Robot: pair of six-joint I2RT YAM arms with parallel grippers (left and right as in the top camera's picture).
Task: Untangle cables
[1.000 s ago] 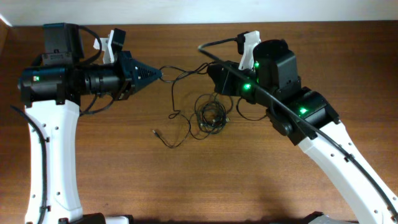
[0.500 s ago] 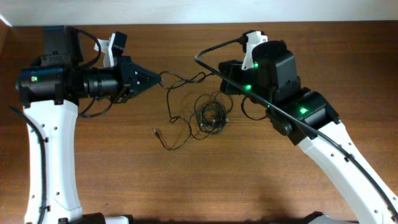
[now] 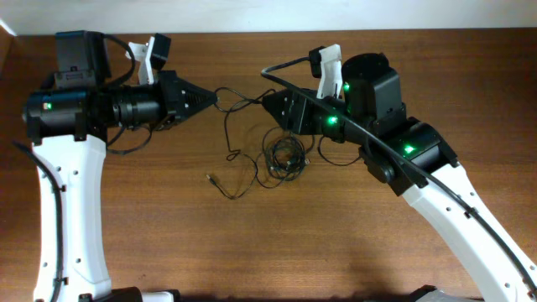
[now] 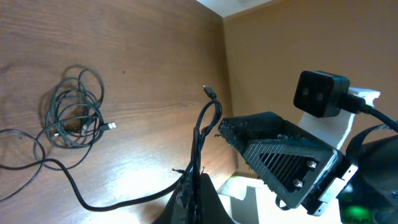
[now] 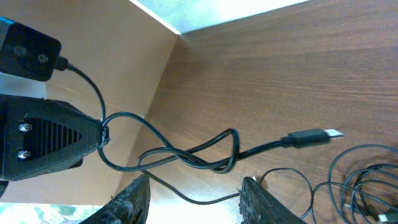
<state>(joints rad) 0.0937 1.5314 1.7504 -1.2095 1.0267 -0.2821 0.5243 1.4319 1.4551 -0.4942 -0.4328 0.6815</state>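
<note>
Overhead view, left to right. Left tool, up-left of the coiled bundle, is clenched on a loose black cord that trails down past the bundle's left side. The bundle lies knotted mid-worktop. Right tool, just above the bundle, has its fingers spread and grips nothing. A twisted loop of the cord hangs ahead of them, and its plug lies free above the bundle.

Risks, as I judge them:
- Pulling leftward could drag the bundle along and cinch its knot.
- The thin cord may slip from the pinch.
- The right tool, closing blind, might catch two strands at once.
</note>
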